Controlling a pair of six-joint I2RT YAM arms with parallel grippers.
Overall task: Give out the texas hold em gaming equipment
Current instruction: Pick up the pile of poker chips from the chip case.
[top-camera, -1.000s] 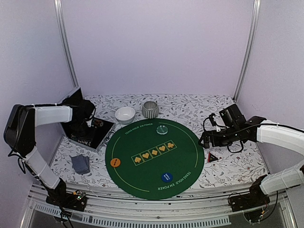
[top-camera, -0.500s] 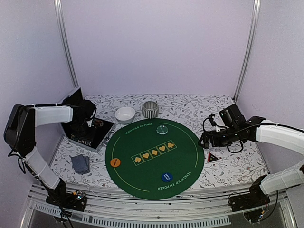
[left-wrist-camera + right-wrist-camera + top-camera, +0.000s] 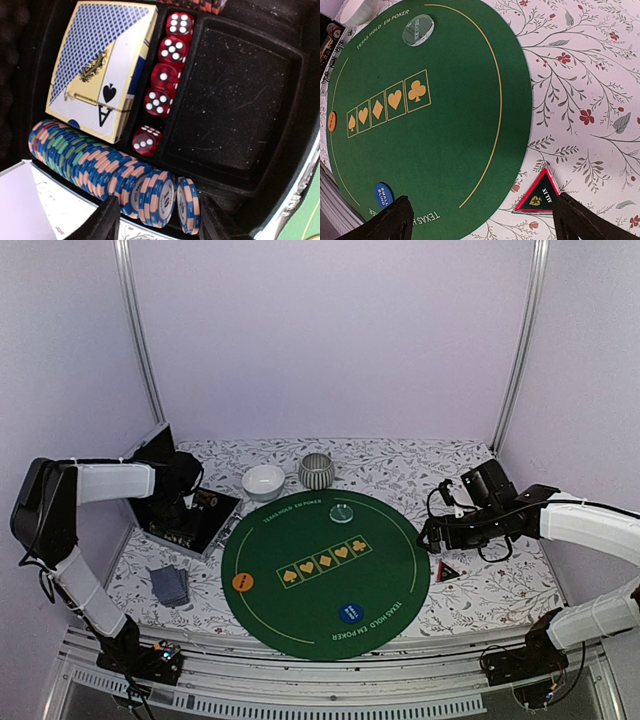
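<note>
My left gripper (image 3: 186,500) is open over the open black case (image 3: 200,530). In the left wrist view its fingers (image 3: 97,225) straddle the end of a row of striped poker chips (image 3: 100,162) without touching them. A card box (image 3: 97,65) and red dice (image 3: 165,75) lie beside the chips. My right gripper (image 3: 432,537) is open and empty above the mat's right edge, with the red-black triangle (image 3: 538,196) by its right finger. Orange (image 3: 243,582), blue (image 3: 351,614) and pale green (image 3: 342,512) discs lie on the mat. Grey-blue cards (image 3: 169,585) are stacked at the front left.
The round green mat (image 3: 390,570) fills the middle of the floral table. A white bowl (image 3: 263,481) and a striped grey bowl (image 3: 316,471) stand behind it. The case's lid stands up at the far left. One case compartment (image 3: 235,95) holds nothing.
</note>
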